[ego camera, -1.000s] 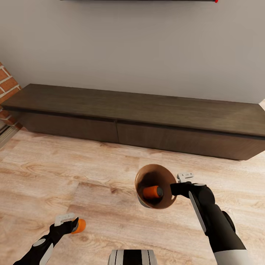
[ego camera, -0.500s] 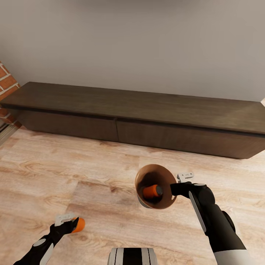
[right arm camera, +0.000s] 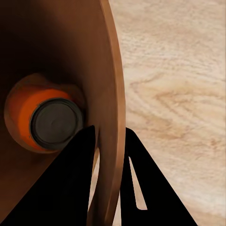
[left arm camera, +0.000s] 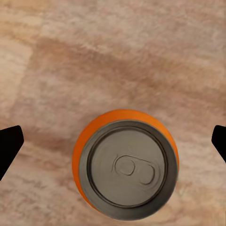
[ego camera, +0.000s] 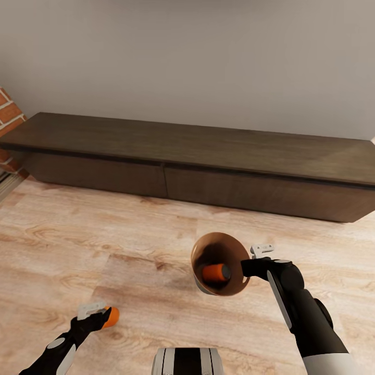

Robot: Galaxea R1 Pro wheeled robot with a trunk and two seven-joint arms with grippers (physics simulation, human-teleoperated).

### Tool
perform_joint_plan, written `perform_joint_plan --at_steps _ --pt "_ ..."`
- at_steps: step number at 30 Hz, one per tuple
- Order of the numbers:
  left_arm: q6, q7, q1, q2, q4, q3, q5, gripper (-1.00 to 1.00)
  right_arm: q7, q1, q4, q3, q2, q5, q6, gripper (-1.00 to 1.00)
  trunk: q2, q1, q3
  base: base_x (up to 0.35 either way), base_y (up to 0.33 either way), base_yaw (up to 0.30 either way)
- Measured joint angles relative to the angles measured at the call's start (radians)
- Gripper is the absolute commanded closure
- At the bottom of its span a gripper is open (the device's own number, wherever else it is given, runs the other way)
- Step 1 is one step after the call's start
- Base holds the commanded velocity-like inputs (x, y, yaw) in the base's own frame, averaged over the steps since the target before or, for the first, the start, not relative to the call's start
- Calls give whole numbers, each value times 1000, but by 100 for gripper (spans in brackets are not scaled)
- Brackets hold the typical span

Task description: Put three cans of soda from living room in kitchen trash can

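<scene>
**Grippers with can and bin above the plank floor**

Right gripper is clamped on the rim of the trash can, one finger inside the wall and the other outside, as the right wrist view shows. The bin hangs tilted above the floor, its copper-brown mouth turned toward the head camera. One orange soda can lies on its side within, against the inner wall. Left gripper, lower and well apart from the bin, is open over a second orange can on the floor; in the left wrist view that can's grey top sits between the two dark fingertips, touched by neither. Beyond both arms, a long low dark-wood cabinet stands against a grey wall, with brickwork at its left end.
</scene>
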Motion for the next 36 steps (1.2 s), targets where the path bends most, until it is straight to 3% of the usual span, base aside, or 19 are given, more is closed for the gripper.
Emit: perform_joint_plan --at_steps 8,12,31,36 --pt "0 0 0 0 0 0 0 -100 0 0 0 0 0 -2 0 100 -14 8 -6 0 0 0" --pt "0 0 0 0 0 -1 0 -100 0 0 0 0 0 1 0 100 -42 23 -19 0 0 0" --pt "0 0 0 0 0 1 0 -100 0 0 -37 0 0 -3 1 100 -42 23 -19 0 0 0" --pt "0 0 0 0 0 0 0 -100 0 0 -42 0 0 -1 1 100 -77 42 -34 0 0 0"
